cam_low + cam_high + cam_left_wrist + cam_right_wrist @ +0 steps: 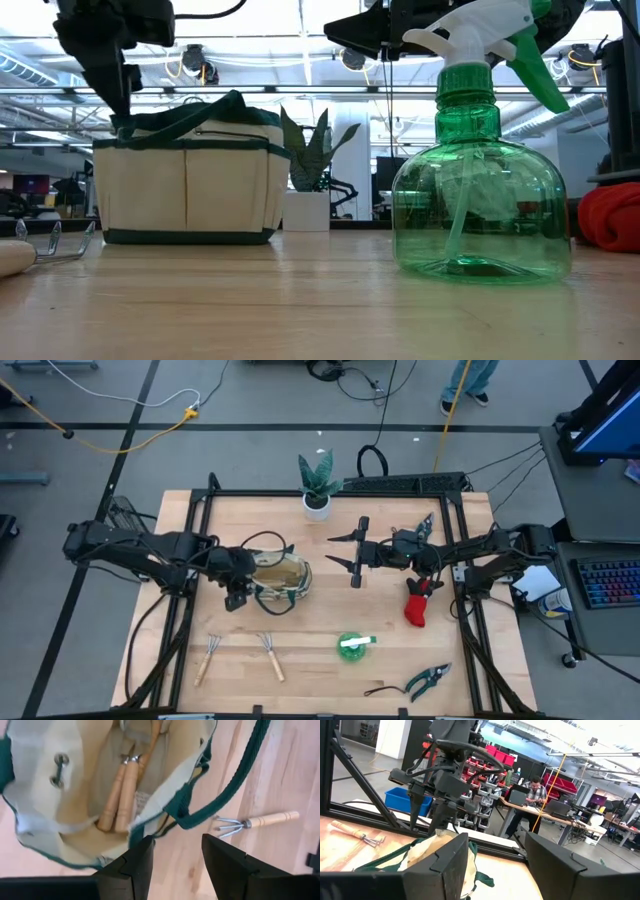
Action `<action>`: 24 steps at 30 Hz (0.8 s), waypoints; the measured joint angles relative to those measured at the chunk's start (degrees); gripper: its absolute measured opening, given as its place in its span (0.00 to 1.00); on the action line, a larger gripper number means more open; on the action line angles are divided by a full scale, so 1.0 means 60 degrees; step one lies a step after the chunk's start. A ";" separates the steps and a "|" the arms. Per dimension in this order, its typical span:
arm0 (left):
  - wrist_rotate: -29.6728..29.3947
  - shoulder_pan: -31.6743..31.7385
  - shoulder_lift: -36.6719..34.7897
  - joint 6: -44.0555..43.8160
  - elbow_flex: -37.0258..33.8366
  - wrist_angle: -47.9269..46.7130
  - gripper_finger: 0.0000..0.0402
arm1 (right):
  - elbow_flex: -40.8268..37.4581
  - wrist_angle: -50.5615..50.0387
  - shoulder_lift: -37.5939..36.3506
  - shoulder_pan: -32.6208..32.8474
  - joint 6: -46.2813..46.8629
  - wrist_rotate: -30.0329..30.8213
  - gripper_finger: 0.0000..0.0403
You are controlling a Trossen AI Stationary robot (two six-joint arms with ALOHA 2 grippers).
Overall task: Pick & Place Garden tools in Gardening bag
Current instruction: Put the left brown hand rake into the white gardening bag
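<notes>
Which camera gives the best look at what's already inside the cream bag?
The left wrist view: it looks straight down into the open gardening bag, showing wooden tool handles inside. The high view shows only its small opening, the low view only its outer side, and the right wrist view just part of its rim.

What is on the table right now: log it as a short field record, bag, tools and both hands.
bag: cream canvas tote with green trim, upright at table centre
inside bag: wooden-handled tools
still on table: two wooden-handled mini rakes, green plastic spray bottle, dark-handled pruning shears, red glove
left hand: open, at the tote's rim, empty
right hand: open, raised right of the tote, empty
not a tool: green plant in white pot
</notes>
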 joint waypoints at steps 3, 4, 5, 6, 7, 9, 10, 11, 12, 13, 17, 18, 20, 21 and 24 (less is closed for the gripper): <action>0.0000 -0.0245 0.0000 -0.0556 0.0000 -0.0105 0.43 | 0.0000 0.0000 0.0000 -0.0001 -0.0006 -0.0003 0.48; 0.0007 -0.0341 0.0002 -0.0758 0.0000 -0.0169 0.43 | 0.0000 -0.0001 0.0000 0.0000 -0.0007 0.0000 0.48; 0.0012 -0.0434 0.0000 -0.0982 0.0000 -0.0266 0.43 | 0.0000 0.0000 0.0000 -0.0003 -0.0006 -0.0002 0.48; 0.0012 -0.0533 0.0000 -0.1204 0.0000 -0.0383 0.43 | 0.0000 -0.0002 0.0000 0.0000 -0.0007 0.0000 0.48; 0.0015 -0.0639 0.0000 -0.1453 0.0000 -0.0507 0.43 | 0.0000 -0.0009 0.0000 0.0000 -0.0007 0.0000 0.48; 0.0015 -0.0856 0.0004 -0.1968 0.0000 -0.0718 0.43 | 0.0000 -0.0019 0.0001 -0.0001 -0.0007 0.0000 0.48; 0.0011 -0.0968 0.0004 -0.2193 0.0000 -0.0803 0.43 | 0.0000 -0.0026 0.0000 -0.0003 -0.0007 0.0000 0.48; 0.0011 -0.1079 0.0001 -0.2411 0.0000 -0.0872 0.43 | 0.0000 -0.0029 0.0004 -0.0001 -0.0007 0.0000 0.48; 0.0011 -0.1206 0.0004 -0.2623 0.0000 -0.0942 0.43 | 0.0000 -0.0033 0.0004 0.0000 -0.0007 0.0000 0.48; 0.0007 -0.1322 0.0004 -0.2812 0.0000 -0.1003 0.43 | 0.0000 -0.0036 0.0004 -0.0001 -0.0007 -0.0002 0.48; 0.0007 -0.1781 0.0004 -0.3384 0.0000 -0.1038 0.43 | 0.0000 -0.0041 0.0004 -0.0003 -0.0007 0.0000 0.48; 0.0007 -0.1895 0.0004 -0.3523 0.0000 -0.1041 0.43 | 0.0000 -0.0052 0.0004 -0.0001 -0.0007 -0.0001 0.48; 0.0001 -0.2105 0.0004 -0.3870 0.0000 -0.1038 0.43 | 0.0000 -0.0073 0.0004 -0.0003 -0.0007 0.0000 0.48; 0.0004 -0.2213 0.0007 -0.4070 0.0000 -0.1038 0.43 | 0.0000 -0.0073 0.0007 -0.0003 -0.0007 0.0000 0.48; 0.0000 -0.2528 0.0012 -0.4694 0.0000 -0.1042 0.43 | 0.0000 -0.0073 0.0007 0.0000 -0.0007 0.0000 0.48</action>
